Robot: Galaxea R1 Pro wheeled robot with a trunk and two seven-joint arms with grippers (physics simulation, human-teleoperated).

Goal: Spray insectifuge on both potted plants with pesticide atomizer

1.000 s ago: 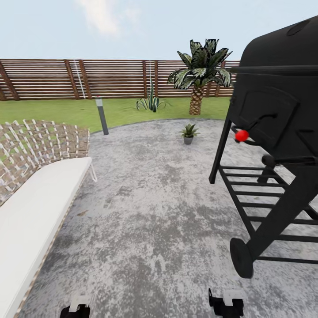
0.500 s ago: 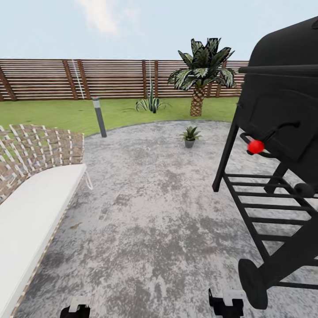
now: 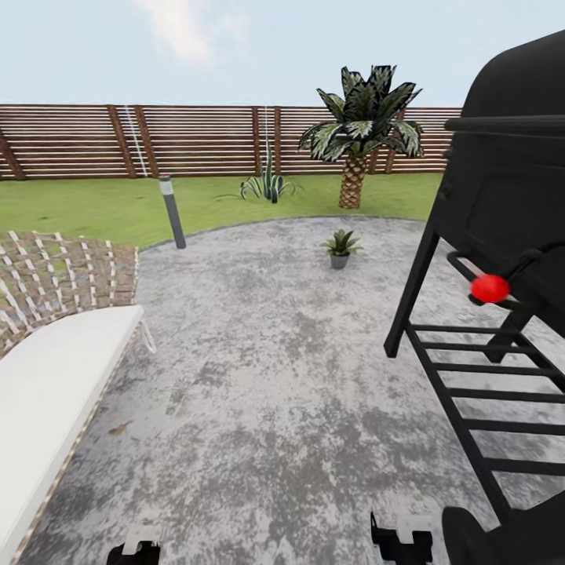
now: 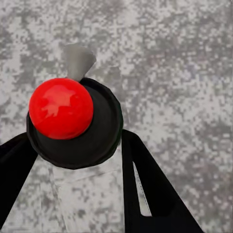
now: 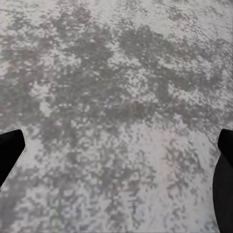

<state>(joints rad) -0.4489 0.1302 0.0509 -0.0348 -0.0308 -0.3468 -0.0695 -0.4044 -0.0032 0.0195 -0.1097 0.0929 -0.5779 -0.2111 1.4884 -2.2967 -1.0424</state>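
The left wrist view looks down on the pesticide atomizer (image 4: 60, 108): a red top on a dark round body with a grey nozzle. It sits between the black fingers of my left gripper (image 4: 80, 165), which is shut on it above the stone patio. My right gripper (image 5: 116, 155) is open, its fingers wide apart over bare stone. In the head view both grippers peek in at the bottom edge, left (image 3: 135, 549) and right (image 3: 402, 541). One potted plant (image 3: 340, 248) stands far ahead on the patio (image 3: 267, 377), well beyond both grippers.
A big black grill (image 3: 502, 259) on a slatted stand with a red knob (image 3: 490, 288) crowds the right side. A wicker chair (image 3: 55, 345) with a white cushion lies at the left. A grey bollard lamp (image 3: 171, 212), a palm (image 3: 359, 133), lawn and fence are behind.
The whole head view has shifted: the grill slid right and lower, the chair slid left and down, so the camera has moved forward. Both grippers keep their place in the picture.
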